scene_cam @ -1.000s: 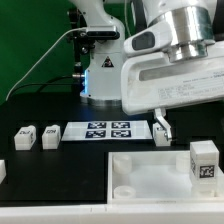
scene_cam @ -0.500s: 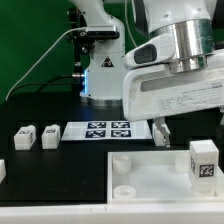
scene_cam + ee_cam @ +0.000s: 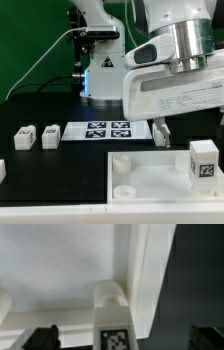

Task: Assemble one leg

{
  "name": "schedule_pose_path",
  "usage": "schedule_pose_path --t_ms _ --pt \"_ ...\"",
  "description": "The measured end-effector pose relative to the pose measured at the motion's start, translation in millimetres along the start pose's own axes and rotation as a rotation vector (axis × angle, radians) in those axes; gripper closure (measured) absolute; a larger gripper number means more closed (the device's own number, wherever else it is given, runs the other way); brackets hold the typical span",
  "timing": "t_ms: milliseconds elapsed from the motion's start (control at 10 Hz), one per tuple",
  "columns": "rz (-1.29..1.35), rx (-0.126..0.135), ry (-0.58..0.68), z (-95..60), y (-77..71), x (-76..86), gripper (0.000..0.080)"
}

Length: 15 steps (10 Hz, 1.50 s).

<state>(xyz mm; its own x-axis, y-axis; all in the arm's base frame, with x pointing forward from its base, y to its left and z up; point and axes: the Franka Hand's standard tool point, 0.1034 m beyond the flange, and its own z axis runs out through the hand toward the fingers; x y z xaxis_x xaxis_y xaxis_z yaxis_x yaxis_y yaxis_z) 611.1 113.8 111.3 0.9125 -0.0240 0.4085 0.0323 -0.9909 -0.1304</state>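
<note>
A leg (image 3: 204,160), a small white block with a marker tag, stands upright on the large white tray-like piece (image 3: 150,183) at the exterior view's right. Two more legs (image 3: 24,136) (image 3: 50,136) lie at the left, and a further one (image 3: 2,170) is cut off by the left edge. My gripper (image 3: 160,131) hangs over the tray's far edge, apart from the upright leg. In the wrist view my gripper (image 3: 124,339) is open, its dark fingertips (image 3: 42,338) far apart, and a tagged leg (image 3: 113,308) shows between them on the white tray surface (image 3: 60,274).
The marker board (image 3: 105,130) lies flat behind the tray, between the left legs and my fingers. The robot base (image 3: 100,75) stands at the back. A cable (image 3: 40,65) runs across the back left. The white table (image 3: 60,175) edge is close in front.
The hand has tilted and shifted slightly since a second ago; nothing has moved in the last half second. The legs and tray lie as before.
</note>
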Motion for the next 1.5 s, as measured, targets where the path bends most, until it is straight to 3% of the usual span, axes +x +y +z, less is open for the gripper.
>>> schedule_pose_path --t_ms 100,200,300,400,600,800,1000,1500 --pt "0.002 0.005 -0.148 10.3 -0.3 -30.3 0.0151" --pt "0.012 0.011 -0.229 6.4 0.5 -28.1 0.0151" --pt "0.026 0.016 -0.247 -5.5 -2.3 -9.6 0.0151" --pt "0.024 0.021 -0.273 -12.0 -5.0 -7.5 0.0151" --pt "0.028 0.035 -0.472 -19.6 -6.1 -8.8 0.0151" --pt "0.023 0.042 -0.650 -10.0 -4.4 -3.0 0.0151" --pt "0.018 0.027 -0.665 3.7 -1.5 8.1 0.0151" --pt "0.009 0.017 -0.653 20.5 -2.5 4.4 0.0151"
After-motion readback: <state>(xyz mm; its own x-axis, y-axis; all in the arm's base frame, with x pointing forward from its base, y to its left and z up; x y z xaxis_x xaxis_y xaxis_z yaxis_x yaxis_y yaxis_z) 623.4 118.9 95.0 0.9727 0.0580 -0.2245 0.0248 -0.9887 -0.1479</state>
